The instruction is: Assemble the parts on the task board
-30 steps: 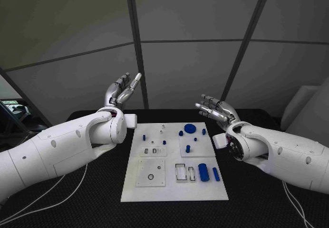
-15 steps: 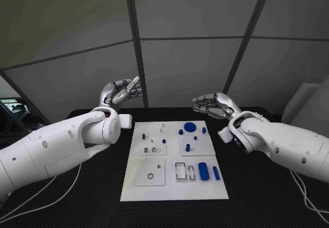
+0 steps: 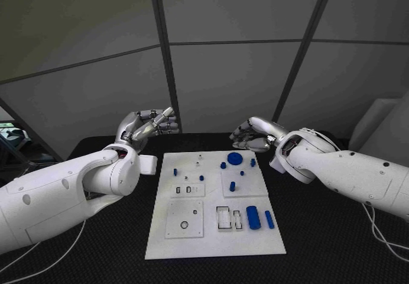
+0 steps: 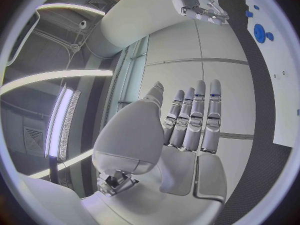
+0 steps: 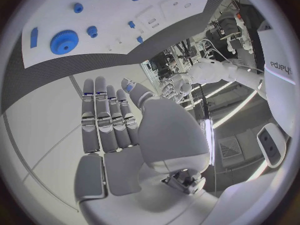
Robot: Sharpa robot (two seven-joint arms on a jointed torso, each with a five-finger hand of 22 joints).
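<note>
The white task board [image 3: 213,242] lies in the middle of the black table. Blue parts sit on it: a round gear [image 3: 234,157] at the far end, small pegs around it, and a thick cylinder [image 3: 252,213] beside a slim bar [image 3: 268,219] at the near right. My left hand [image 3: 149,124] hovers above the table beyond the board's far left corner, its fingers [image 4: 194,115] straight and holding nothing. Beyond the far right corner hovers my right hand [image 3: 252,135], also with straight fingers [image 5: 106,120] and nothing in them. The right wrist view shows the gear [image 5: 64,41] on the board [image 5: 100,5].
Grey wall panels stand behind the table's far edge. Black table surface [image 3: 341,236] runs along both sides of the board. White cables [image 3: 375,231] trail under both arms. The left wrist view catches the right hand [image 4: 197,5] above the board's [image 4: 281,60] far end.
The right hand has come down, and both hands have swung inward toward the board's far end. The left fingers have tipped from pointing up to pointing across; the right hand has moved left.
</note>
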